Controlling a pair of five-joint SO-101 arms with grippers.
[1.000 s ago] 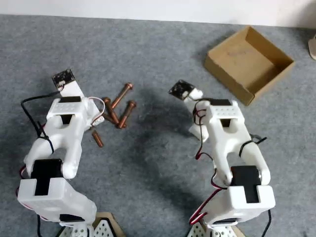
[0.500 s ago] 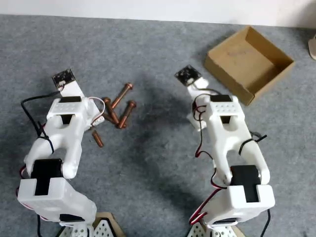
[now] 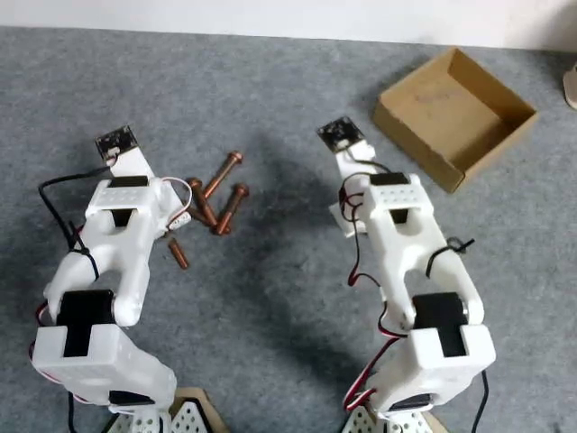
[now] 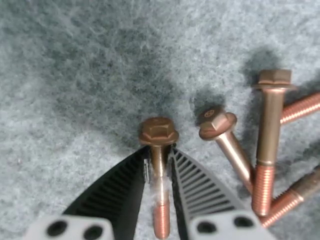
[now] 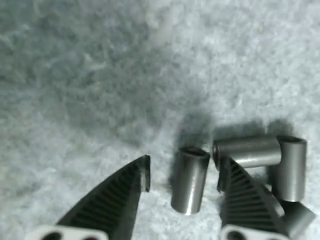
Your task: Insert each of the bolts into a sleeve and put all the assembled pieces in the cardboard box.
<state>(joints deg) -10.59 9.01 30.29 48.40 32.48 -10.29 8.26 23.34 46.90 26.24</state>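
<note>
Right claw point(image 5: 183, 172) shifted forward, open astride sleeve point(image 5: 190, 181); left claw point(image 4: 160, 165) clamps bolt point(image 4: 159, 134).

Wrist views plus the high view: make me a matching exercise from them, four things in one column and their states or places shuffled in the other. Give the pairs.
Column one
1. left gripper
2. right gripper
3. cardboard box
4. loose bolts

Column two
A. open, with a sleeve between its jaws
B. lying on the grey carpet beside the left arm
C. shut on a bolt
D. at the far right of the carpet, beyond the right arm

Pairs: 1-C, 2-A, 3-D, 4-B
</note>
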